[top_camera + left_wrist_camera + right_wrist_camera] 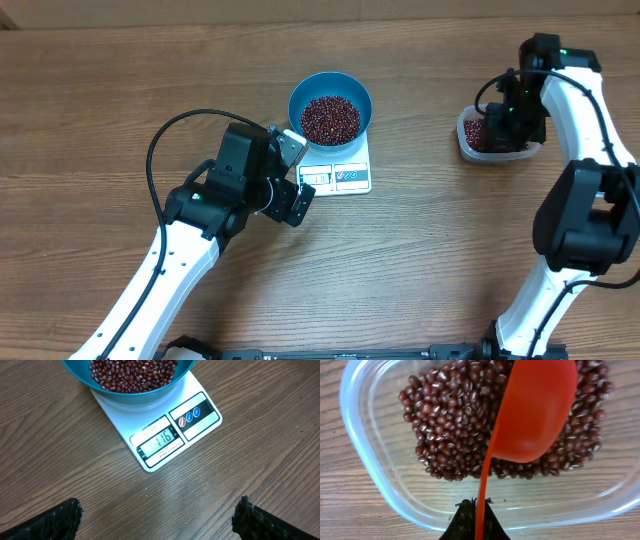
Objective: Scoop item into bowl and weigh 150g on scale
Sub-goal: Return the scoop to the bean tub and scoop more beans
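The blue bowl (330, 108) stands on the white scale (340, 175), holding a heap of red-brown beans (330, 119). In the left wrist view the bowl (131, 391) is at the top, and the display of the scale (160, 440) reads 116. My left gripper (290, 190) hovers open just left of the scale's front, its fingertips (65, 515) wide apart over bare wood. My right gripper (475, 507) is shut on the thin handle of a red scoop (535, 410), whose cup is tipped on edge among the beans (450, 425) in a clear tub (375, 460). In the overhead view the right gripper (505, 118) hides most of that tub (470, 140).
The wooden table (150, 80) stretches around both arms. The right arm's white links (590, 200) rise along the right edge, and the left arm's cable (160, 150) loops over the wood to the left.
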Robot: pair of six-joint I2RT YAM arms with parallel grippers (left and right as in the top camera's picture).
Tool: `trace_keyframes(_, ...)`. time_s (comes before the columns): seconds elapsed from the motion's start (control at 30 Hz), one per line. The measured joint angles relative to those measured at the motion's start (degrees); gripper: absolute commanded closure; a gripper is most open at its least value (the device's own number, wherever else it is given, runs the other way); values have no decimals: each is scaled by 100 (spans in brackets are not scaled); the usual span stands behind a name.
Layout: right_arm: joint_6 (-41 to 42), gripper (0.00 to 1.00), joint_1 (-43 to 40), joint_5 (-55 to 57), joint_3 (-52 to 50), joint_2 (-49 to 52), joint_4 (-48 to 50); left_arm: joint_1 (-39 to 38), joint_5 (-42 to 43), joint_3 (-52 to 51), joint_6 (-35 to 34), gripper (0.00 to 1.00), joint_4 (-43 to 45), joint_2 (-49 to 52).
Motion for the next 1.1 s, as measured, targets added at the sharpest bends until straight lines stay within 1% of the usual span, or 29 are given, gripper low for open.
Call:
trace_keyframes(0.13, -20, 96, 66, -13, 0, 7, -61, 0, 2, 0, 0, 0, 0, 0)
trace_keyframes(0.4, -570, 96, 85, -568, 0, 13, -332, 2, 0, 0, 0, 0, 2, 0)
trace_keyframes(0.73, -918, 96, 85, -1084, 0, 13, -400, 2, 0, 0, 0, 0, 2, 0)
trace_keyframes(0.87, -966, 96, -59, -1403, 0, 13, -400, 2, 0, 0, 0, 0, 2, 0)
trace_keyframes(1.1, -1147, 96, -704, -2337, 0, 13, -479, 2, 0, 0, 0, 0, 2, 0)
